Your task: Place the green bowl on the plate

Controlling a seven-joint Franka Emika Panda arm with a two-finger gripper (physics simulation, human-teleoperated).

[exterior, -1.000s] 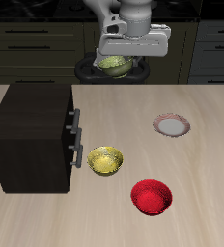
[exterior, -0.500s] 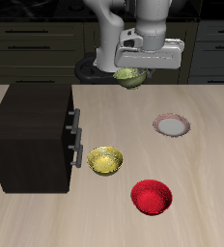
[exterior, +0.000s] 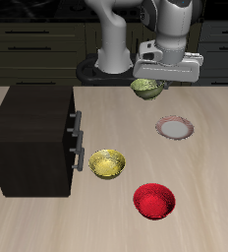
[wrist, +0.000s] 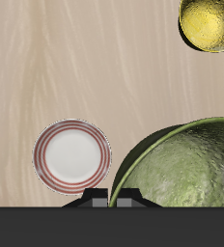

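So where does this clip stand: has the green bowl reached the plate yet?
Not yet. Done: the green bowl is picked up, gripped in the end effector and clear of the table. In hand: carrying it toward the plate, which sits empty nearer the table's front edge. Left: move over the plate, lower and release.

text: none legible | labels: none, as far as visible

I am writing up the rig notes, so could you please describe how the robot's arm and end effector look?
The arm is glossy white with rounded, tubular links and darker grey bands at the joints, rising from a dark round base. The end effector has a wide, boxy light-grey body. No cables or markings are visible. In the wrist view its dark, flat underside shows, along with two black fingers at the bowl's rim.
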